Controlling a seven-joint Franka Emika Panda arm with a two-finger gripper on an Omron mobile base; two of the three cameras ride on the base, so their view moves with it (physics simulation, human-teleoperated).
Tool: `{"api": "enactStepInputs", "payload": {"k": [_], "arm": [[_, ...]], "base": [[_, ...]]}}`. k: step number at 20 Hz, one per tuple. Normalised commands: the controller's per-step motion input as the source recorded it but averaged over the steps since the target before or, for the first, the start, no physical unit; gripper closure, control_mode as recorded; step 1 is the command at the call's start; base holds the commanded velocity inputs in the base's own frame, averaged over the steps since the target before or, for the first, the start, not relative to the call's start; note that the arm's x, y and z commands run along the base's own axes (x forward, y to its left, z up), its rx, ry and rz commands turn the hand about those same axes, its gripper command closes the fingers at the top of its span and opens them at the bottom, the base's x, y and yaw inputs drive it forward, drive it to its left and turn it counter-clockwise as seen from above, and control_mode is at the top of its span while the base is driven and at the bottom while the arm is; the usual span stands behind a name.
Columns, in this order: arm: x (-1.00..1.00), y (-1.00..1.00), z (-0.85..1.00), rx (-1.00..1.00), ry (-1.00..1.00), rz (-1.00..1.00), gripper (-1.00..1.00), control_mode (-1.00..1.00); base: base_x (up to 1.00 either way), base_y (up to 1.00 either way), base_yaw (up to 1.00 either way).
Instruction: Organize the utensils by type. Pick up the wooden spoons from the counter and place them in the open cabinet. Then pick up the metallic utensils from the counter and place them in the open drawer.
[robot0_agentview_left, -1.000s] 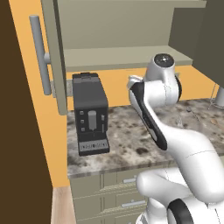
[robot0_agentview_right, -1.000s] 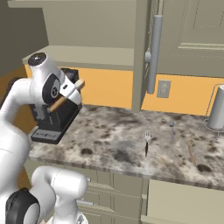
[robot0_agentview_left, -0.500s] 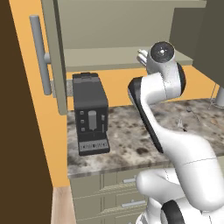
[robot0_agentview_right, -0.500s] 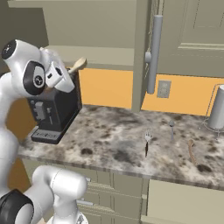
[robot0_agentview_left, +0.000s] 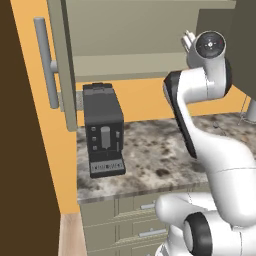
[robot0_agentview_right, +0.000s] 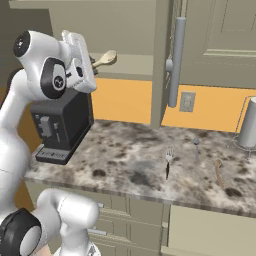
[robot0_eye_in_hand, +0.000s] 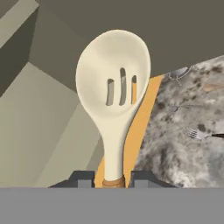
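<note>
An orange wall (robot0_agentview_right: 125, 100) runs across the middle of the frame. A black boxy coffee machine (robot0_agentview_left: 103, 129) stands at centre left; a grey wall socket (robot0_agentview_right: 187, 101) sits at upper right.

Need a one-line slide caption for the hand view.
Gripper holds a slotted wooden spoon at the open cabinet, with the fork left on the counter.
</note>
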Motion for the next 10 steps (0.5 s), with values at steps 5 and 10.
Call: {"api": "enactStepInputs", "payload": {"k": [5,10], "arm": [[0.38,0.0,0.21,0.13,0.0,-0.17,1.0,-1.0],[0.44,-0.15,-0.03,0.05,-0.02,-0.02,1.0,-1.0]], "base": [[0.0,0.0,0.0],[0.0,0.0,0.0]]}}
